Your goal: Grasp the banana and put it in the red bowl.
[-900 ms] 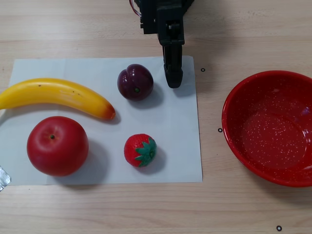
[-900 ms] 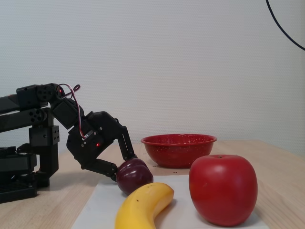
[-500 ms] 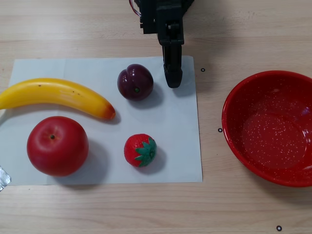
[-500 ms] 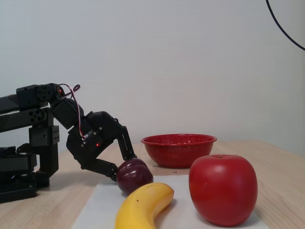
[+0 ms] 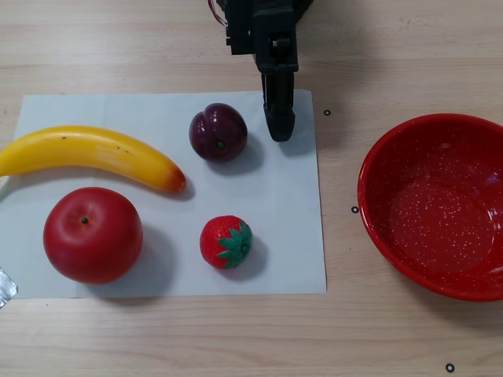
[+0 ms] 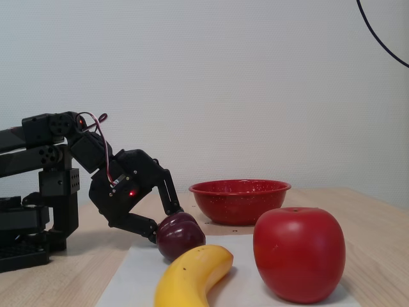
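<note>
The banana (image 5: 86, 151) lies on the left part of a white sheet (image 5: 291, 236), its orange-brown tip pointing at the middle; it shows nearest the camera in the fixed view (image 6: 192, 275). The red bowl (image 5: 440, 206) stands empty on the bare table to the right of the sheet, and at the back in the fixed view (image 6: 239, 199). My gripper (image 5: 279, 129) hangs at the sheet's top edge, just right of a plum and well away from the banana. In the fixed view the gripper (image 6: 167, 220) has its jaws apart, one above the other, with nothing between them.
A dark purple plum (image 5: 218, 132) lies beside the gripper. A red apple (image 5: 93, 234) sits below the banana, and a strawberry (image 5: 226, 242) lies in the lower middle of the sheet. The arm's base (image 6: 32, 217) stands at the left in the fixed view.
</note>
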Available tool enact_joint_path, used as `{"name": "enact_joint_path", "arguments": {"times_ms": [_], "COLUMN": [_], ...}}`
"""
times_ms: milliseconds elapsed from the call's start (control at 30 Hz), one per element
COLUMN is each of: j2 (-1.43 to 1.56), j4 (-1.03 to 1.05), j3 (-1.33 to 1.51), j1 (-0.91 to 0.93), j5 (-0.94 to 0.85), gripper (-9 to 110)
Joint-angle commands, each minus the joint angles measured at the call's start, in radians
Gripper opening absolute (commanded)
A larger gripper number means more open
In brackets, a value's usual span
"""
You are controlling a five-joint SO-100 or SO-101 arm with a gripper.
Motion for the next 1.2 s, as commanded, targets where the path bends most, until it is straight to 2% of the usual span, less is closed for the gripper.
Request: {"name": "enact_joint_path", "arguments": {"times_ms": [0, 233, 533, 1000, 1167], "j2": [-0.048, -0.121, -0.270, -0.577, -0.709], "j4": [0.029, 0.132, 0.282, 0.621, 0.676], "j3": [-0.066, -0.236, -0.502, -1.023, -1.186], "j1": [0.000, 0.026, -0.032, -0.241, -0.333], "j5": [0.009, 0.029, 0.054, 0.172, 0.216], "gripper": [0, 0, 0, 0, 0]}}
